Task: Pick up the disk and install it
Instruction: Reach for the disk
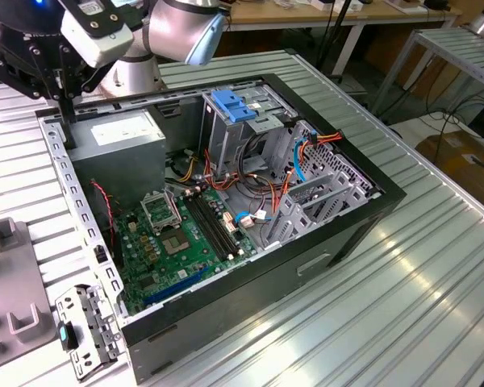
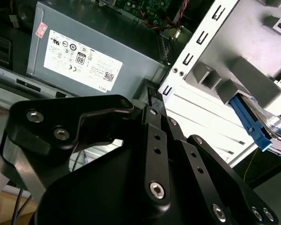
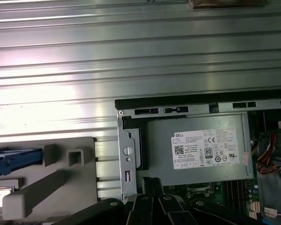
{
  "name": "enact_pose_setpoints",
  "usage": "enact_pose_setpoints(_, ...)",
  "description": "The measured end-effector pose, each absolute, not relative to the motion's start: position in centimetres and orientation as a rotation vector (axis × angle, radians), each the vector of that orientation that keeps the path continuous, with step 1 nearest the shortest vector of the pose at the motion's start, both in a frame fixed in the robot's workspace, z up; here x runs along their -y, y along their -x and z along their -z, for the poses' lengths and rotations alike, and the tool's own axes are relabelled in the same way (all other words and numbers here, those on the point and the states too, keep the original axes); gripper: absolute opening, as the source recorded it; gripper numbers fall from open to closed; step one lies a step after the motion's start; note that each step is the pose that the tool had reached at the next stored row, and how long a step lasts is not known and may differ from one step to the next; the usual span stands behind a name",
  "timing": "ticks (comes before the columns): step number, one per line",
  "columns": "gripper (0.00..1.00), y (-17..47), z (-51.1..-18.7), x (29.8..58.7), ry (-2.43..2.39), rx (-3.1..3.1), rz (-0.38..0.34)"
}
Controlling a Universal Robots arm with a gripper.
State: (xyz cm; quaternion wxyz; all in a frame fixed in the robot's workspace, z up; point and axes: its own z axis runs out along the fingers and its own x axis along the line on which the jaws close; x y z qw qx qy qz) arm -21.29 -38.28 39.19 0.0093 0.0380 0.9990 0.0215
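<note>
The disk (image 3: 13, 159) lies in a grey holder (image 3: 51, 183) on the table beside the computer case. Little more than the edge of its blue carrier frame shows in both wrist views (image 2: 249, 123). My gripper (image 1: 67, 119) hangs over the case's back corner on the exterior view's left, just above the case rim next to the power-supply box (image 1: 117, 133). Its black fingers (image 2: 151, 93) are pressed together with nothing between them, and they point down at the case edge (image 3: 152, 183). The disk is apart from the gripper, off to the side.
The open black computer case (image 1: 339, 234) fills the middle of the ribbed metal table (image 1: 403, 322). Inside it are a green motherboard (image 1: 177, 234), cables and a metal drive cage with a blue handle (image 1: 230, 105). A metal bracket (image 1: 85, 330) lies by the case's front corner.
</note>
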Motion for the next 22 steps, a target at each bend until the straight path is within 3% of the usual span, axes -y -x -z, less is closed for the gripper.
enact_pose_setpoints(22, 0.11, 23.9, -39.2, 38.0, -0.119, -3.120, -0.067)
